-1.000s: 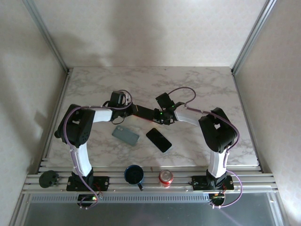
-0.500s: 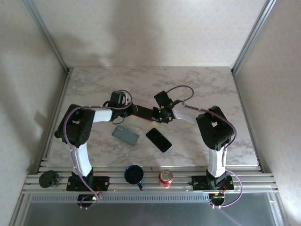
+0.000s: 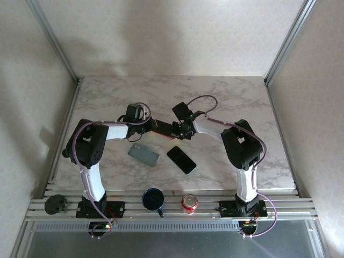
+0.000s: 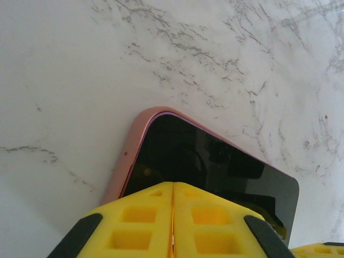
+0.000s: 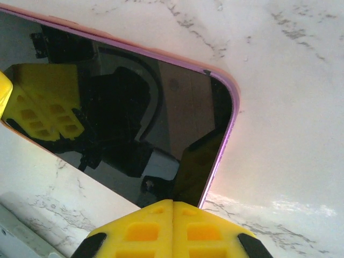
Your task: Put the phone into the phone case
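- The left gripper point(image 4: 173, 185) is being shown with its yellow fingers pressed flat together. No gap is being left between them and nothing is being held.
- Its tips are being seen over the near edge of the dark screen of a pink-rimmed phone point(image 4: 209, 166).
- The right gripper point(image 5: 173, 203) is likewise being seen fully closed on nothing. Its tips are being shown at the rim of the same phone, close to a rounded corner.
- The pink-rimmed phone is lying flat, screen up, on the marble table point(image 3: 242, 97). Whether the pink rim is a case or the phone's own frame cannot be told.
- From above, the two grippers are being seen tip to tip near the middle of the table. The left one is reaching in from 9 o'clock and the right one from 3 o'clock.
- A grey-green case point(image 3: 143, 155) is lying flat at 7 o'clock from that meeting point, apart from both grippers.
- A black phone point(image 3: 181, 159) is lying at 5 o'clock from the meeting point, near the case but not touching it.
- At the table's 6 o'clock edge, a dark blue mug point(image 3: 153, 199) and a red can point(image 3: 189, 202) are standing upright near each other.
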